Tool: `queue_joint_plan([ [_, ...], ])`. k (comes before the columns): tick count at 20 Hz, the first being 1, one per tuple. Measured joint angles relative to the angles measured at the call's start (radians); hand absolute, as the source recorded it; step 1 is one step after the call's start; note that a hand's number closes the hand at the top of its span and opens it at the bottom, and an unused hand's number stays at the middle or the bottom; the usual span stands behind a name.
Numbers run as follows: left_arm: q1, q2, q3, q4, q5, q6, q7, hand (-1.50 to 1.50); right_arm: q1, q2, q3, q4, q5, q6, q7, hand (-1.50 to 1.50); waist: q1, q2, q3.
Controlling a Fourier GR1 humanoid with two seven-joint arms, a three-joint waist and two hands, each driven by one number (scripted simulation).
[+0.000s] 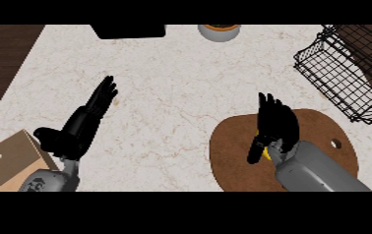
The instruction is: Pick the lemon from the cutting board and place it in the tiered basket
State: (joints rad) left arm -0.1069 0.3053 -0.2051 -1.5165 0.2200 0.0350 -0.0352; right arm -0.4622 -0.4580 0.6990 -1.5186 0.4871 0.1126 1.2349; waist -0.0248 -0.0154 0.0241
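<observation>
The brown cutting board (231, 155) lies on the counter at the lower right. My right hand (277, 126) is over it, fingers stretched toward the far side and thumb pointing down at the left. Only a yellow sliver of the lemon (267, 154) shows under the palm, beside the thumb; the rest is hidden. The fingers do not look curled round it. The black wire tiered basket (335, 76) stands at the right edge, beyond the board. My left hand (81, 125) rests open at the lower left, fingers straight, away from the board.
A black block (129, 30) and a grey cup with orange contents (219, 32) stand at the counter's far edge. A light wooden box (17, 160) sits at the lower left by my left forearm. The counter ends at dark wood (13, 56) on the left.
</observation>
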Motion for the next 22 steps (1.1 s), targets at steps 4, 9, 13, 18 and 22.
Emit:
queue_joint_plan([
  [4,-0.010,-0.005,-0.003,0.013,-0.004,0.007,-0.002,0.00,0.044,-0.001,-0.023,-0.006,0.023,-0.005,-0.001,-1.50,0.001,0.000,0.001],
  [9,-0.016,-0.010,-0.006,0.009,-0.006,0.011,0.000,0.00,0.104,0.005,-0.046,-0.020,0.054,-0.005,-0.007,-1.50,0.007,0.001,-0.003],
  [13,-0.036,-0.020,-0.006,0.036,-0.008,0.011,-0.011,0.00,0.138,0.027,-0.059,-0.015,0.083,-0.006,-0.018,-1.50,0.010,0.003,-0.003],
  [18,-0.051,-0.034,-0.002,0.056,-0.004,-0.002,-0.030,0.00,0.157,0.057,-0.094,0.036,0.119,-0.006,-0.062,-1.50,0.016,0.005,-0.004],
  [22,-0.064,-0.043,0.002,0.074,-0.008,-0.009,-0.036,0.00,0.189,0.078,-0.126,0.032,0.157,-0.029,-0.114,1.50,0.016,0.003,-0.005],
])
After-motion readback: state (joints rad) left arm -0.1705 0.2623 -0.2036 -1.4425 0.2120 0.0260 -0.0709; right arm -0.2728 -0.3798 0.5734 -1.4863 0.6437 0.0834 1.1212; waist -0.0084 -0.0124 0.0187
